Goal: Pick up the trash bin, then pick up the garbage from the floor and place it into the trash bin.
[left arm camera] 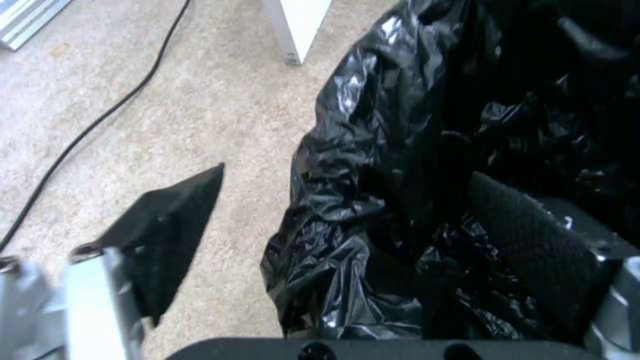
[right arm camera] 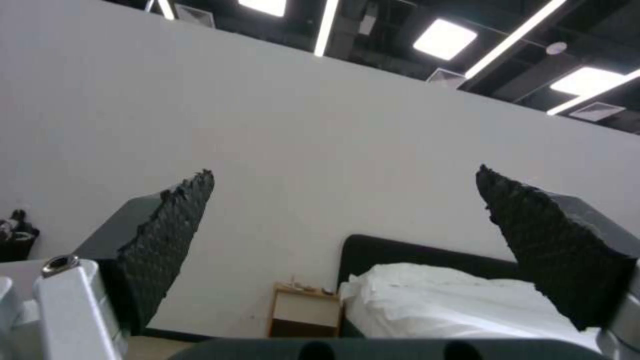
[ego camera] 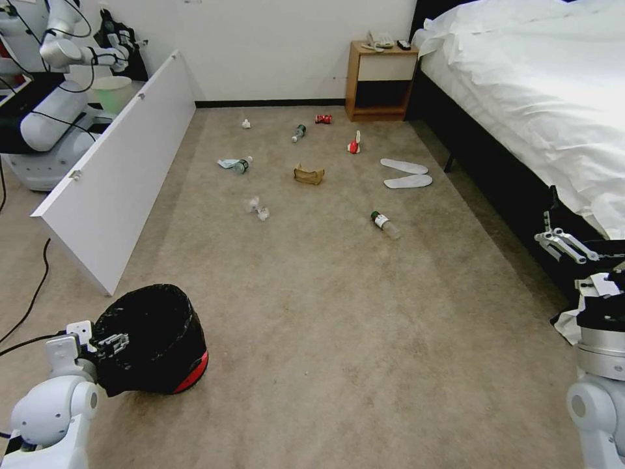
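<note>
Evidently the left gripper point(ego camera: 116, 341) straddles the trash bin point(ego camera: 156, 339) rim, spread, ready to clamp; the right gripper point(right arm camera: 347, 240), well away, gapes idle.

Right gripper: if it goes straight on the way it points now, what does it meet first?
Nothing near. The open right gripper aims at the bare white wall above the bed; depth unclear.

The black bag point(ego camera: 146, 326) covers nearly all of the trash bin point(ego camera: 195, 374); a red strip shows at its base. One finger point(left arm camera: 533, 240) of the left gripper point(ego camera: 112, 343) is lost against the bag. The small white litter point(ego camera: 246, 123) by the wall is too small to name.
</note>
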